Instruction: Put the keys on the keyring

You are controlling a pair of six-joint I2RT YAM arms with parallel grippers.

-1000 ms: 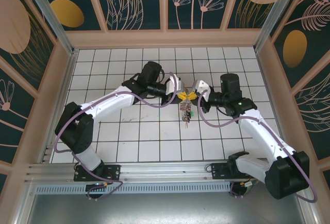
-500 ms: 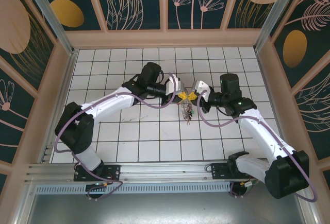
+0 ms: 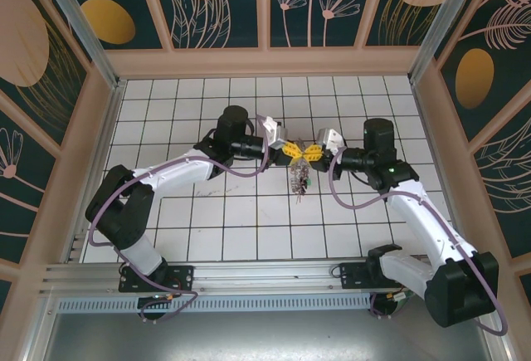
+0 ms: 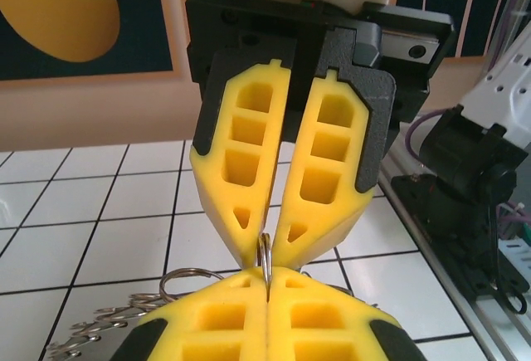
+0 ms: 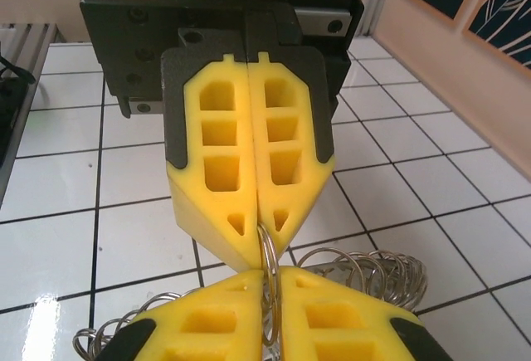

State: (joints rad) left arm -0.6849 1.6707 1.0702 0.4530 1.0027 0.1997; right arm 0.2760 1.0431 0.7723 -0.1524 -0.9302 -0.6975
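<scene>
A: Looking down from the top camera first. Can make out the left fingers (image 3: 290, 150) and the right fingers (image 3: 314, 153) meeting tip to tip over the middle of the white tiled surface (image 3: 207, 228), with the keys (image 3: 300, 180) bunched just on the near side of that meeting point, towards the bases. Too small there to judge any grip.

B: Better from the wrists. Facing the left fingers (image 5: 220, 170) from the right wrist: pressed flush along their whole length, nipping the keyring (image 5: 266, 249) at the tips, a thin grey loop seen edge-on. Clamped on it, plainly.

A: And opposite, from the left wrist?

B: Different story with the right fingers (image 4: 249, 145): spread in a narrow V, with the keyring (image 4: 264, 249) standing in the slit between the tips. Cannot tell whether pressing on it or merely beside it.

A: Any sign of the keys up close?

B: Coiled wire loops (image 5: 377, 274) beside the yellow fingers in the right wrist view, and more coiled wire loops (image 4: 108, 328) low on the left in the other. Cannot pick out single keys among them
</scene>
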